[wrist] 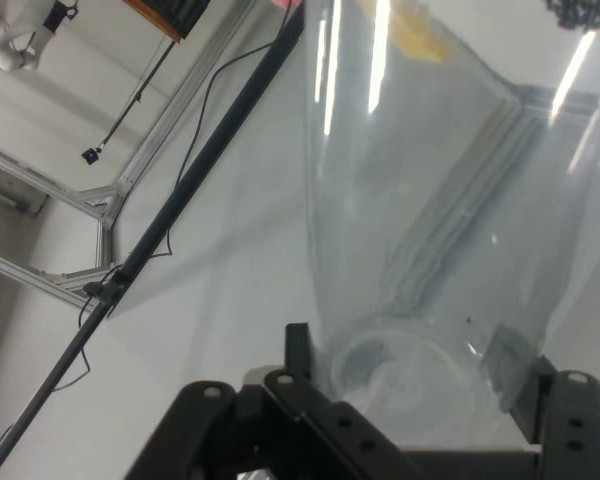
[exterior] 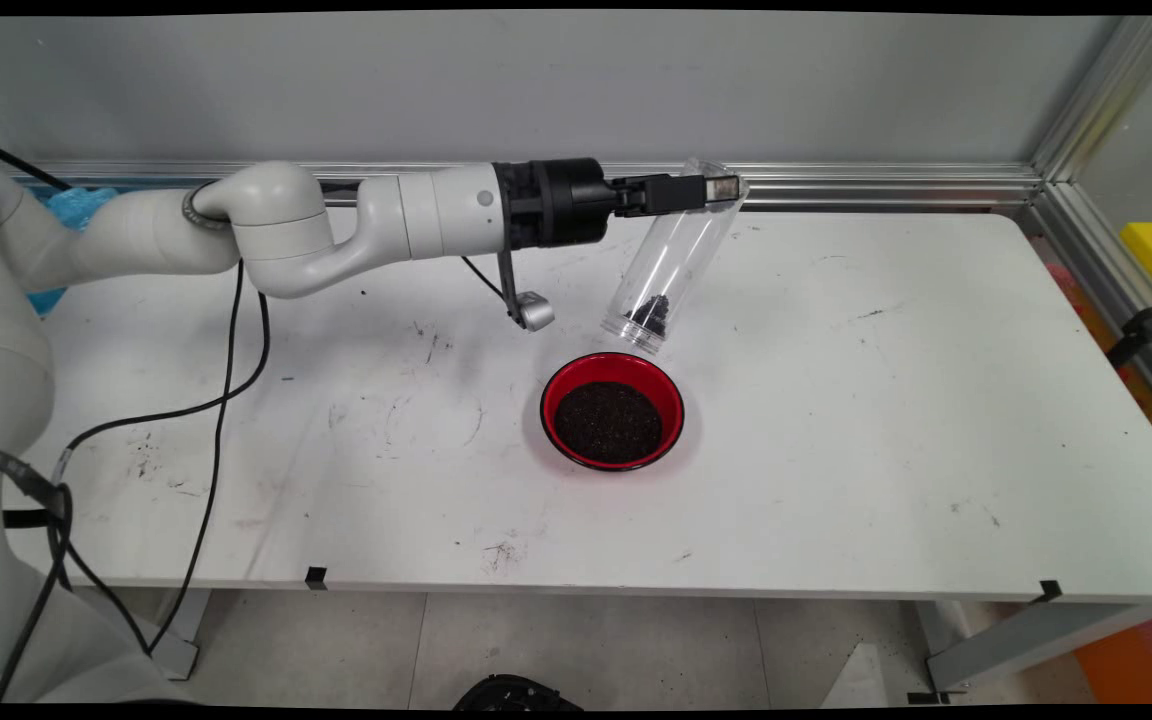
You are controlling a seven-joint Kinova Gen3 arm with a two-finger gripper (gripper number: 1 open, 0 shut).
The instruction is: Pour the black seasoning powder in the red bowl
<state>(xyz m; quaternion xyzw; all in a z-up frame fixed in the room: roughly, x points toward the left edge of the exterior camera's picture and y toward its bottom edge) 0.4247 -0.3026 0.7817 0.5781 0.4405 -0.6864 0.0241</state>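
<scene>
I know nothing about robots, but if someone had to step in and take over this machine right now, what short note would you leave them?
Gripper: the black two-finger gripper is shut on the clear plastic cylinder jar, clamping its closed end.
Things: the jar hangs tilted above the white table, open mouth down, just above the far rim of the round red bowl. The bowl stands on the table, holding a layer of dark granules.
Done: most of the granules lie in the bowl.
Left: a small dark clump sits inside the jar near its mouth.
</scene>
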